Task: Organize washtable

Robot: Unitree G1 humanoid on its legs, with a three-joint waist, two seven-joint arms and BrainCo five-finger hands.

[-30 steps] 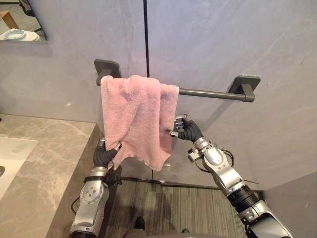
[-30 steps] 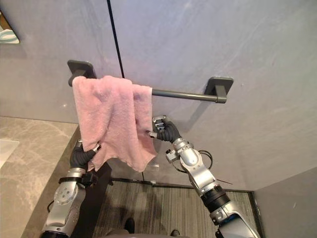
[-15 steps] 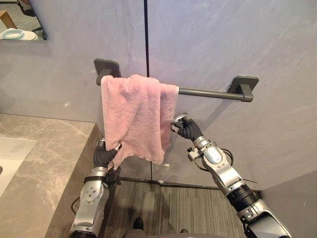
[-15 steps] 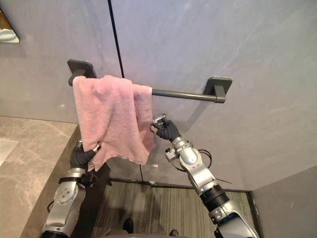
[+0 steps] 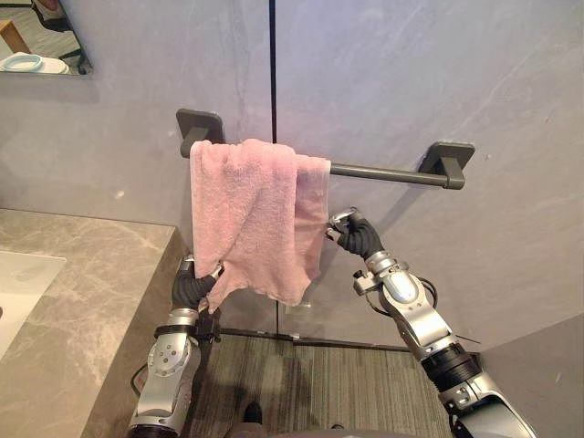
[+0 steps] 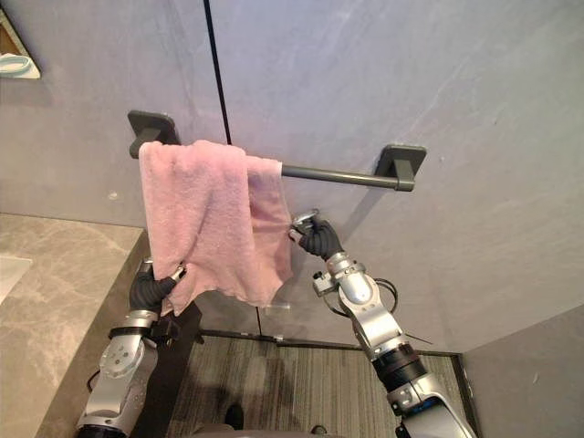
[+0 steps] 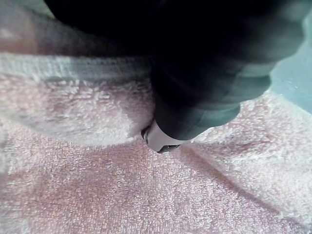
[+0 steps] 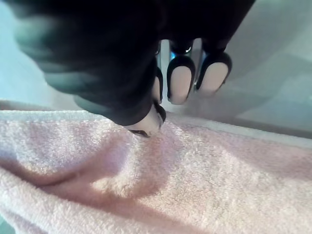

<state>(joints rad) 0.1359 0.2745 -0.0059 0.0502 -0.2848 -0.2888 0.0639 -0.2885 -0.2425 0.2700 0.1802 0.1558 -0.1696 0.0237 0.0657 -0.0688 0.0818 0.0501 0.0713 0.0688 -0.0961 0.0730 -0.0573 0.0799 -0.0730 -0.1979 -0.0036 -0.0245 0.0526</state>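
The pink towel (image 5: 255, 214) hangs over the dark rail (image 5: 383, 171) on the grey wall (image 5: 411, 73). It is crowded against the rail's left end, next to the left bracket, and the rail's right half is bare. It hangs unevenly. A wide front fold falls to a slanted lower hem, and a narrower layer shows behind it on the right.

The left hand (image 5: 192, 285) reaches up beside the worktop's (image 5: 82, 301) right edge. Its fingers are curled round the towel's lower left corner, and in its wrist view the thumb (image 7: 161, 141) is pressed into the pile.

The right hand (image 5: 354, 235) is at the towel's right edge, about halfway down and below the rail. It pinches that edge between the thumb (image 8: 146, 124) and the fingertips (image 8: 178, 83) behind it, so only the hem is caught and no thick bunch of cloth.

The towel looks light, soft and limp. It should not hold a shape and will probably sag from whatever point is held. The terry pile should give good friction, so a slip from the hand seems unlikely. A hard sideways tug could instead drag the whole cloth along or off the smooth rail.

The hems and corners seem the best places to take it, with 2 well-separated holds to draw it flat. Spreading it toward the rail's bare right half looks like the step in hand.
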